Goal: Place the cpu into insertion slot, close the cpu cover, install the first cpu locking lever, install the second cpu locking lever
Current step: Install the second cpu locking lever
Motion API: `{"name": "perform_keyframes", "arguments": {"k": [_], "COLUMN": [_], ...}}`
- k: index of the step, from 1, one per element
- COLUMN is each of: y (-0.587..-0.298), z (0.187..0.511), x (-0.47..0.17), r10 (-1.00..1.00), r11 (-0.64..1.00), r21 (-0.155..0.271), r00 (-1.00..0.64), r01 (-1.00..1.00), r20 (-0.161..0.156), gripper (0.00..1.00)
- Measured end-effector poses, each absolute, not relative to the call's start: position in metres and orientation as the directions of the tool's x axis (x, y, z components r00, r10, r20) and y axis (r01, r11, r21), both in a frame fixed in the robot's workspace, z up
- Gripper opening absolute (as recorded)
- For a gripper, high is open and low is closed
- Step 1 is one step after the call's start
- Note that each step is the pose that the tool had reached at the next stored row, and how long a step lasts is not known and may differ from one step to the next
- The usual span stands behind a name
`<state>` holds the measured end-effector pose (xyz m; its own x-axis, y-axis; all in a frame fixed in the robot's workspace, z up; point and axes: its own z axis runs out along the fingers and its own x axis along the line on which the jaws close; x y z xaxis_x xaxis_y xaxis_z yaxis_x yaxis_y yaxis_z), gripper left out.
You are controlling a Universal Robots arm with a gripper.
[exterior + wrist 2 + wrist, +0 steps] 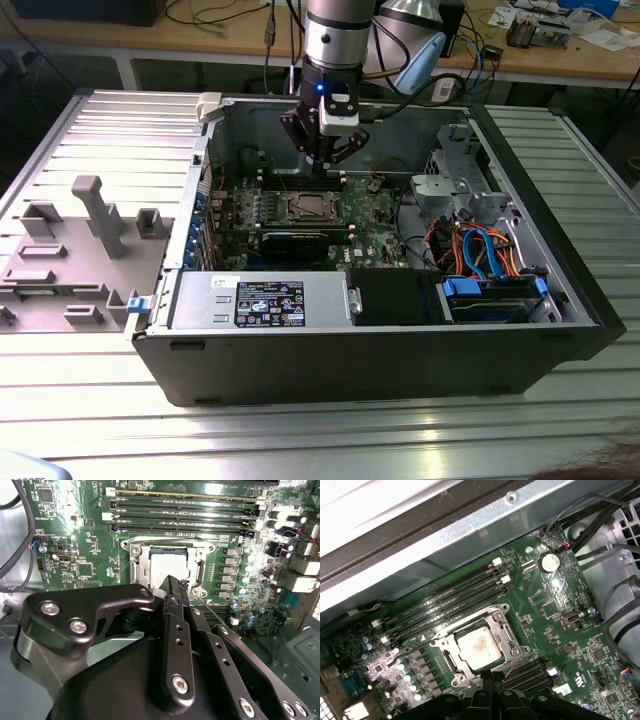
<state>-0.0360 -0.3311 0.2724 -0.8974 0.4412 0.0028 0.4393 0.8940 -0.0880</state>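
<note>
— So where's the cpu point(479, 648)?
— Seated in the insertion slot point(311, 207), with the cpu cover point(496, 617) down around it.
— And the gripper point(172, 587)?
— Fingers pinched together, holding nothing, tip at the socket's edge. In the exterior view the socket lies just toward six o'clock from it; a thin lever point(512, 665) runs alongside.

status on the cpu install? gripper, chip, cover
Gripper shut, tips at the socket edge. Cpu seated in the insertion slot. Cpu cover down around the chip. One thin lever lies beside the fingertips; nothing else in the way.
</note>
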Motion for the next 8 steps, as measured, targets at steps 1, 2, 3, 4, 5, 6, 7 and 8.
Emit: {"name": "perform_keyframes", "arguments": {"k": [1, 2, 3, 4, 5, 6, 7, 8], "y": [-0.3311, -0.3311, -0.3311, -0.3311, -0.3311, -0.3311, -0.3311, -0.3311], "z": [0.2724, 0.2724, 0.2724, 0.2724, 0.2724, 0.2724, 0.2724, 0.2724], "x": [-0.0360, -0.0360, -0.0360, -0.0360, -0.0360, -0.0360, -0.0360, -0.0360], "r10": [0.438, 0.436, 0.433, 0.428, 0.425, 0.422, 0.420, 0.416], "r11": [0.895, 0.896, 0.898, 0.900, 0.902, 0.903, 0.904, 0.906], "r21": [-0.088, -0.088, -0.088, -0.088, -0.088, -0.088, -0.088, -0.088], "r00": [-0.899, -0.900, -0.901, -0.904, -0.905, -0.907, -0.908, -0.909], "r01": [0.436, 0.434, 0.431, 0.426, 0.423, 0.420, 0.418, 0.414], "r20": [0.003, 0.003, 0.003, 0.003, 0.003, 0.003, 0.003, 0.003], "gripper": [0.11, 0.11, 0.11, 0.11, 0.11, 0.11, 0.11, 0.11]}}
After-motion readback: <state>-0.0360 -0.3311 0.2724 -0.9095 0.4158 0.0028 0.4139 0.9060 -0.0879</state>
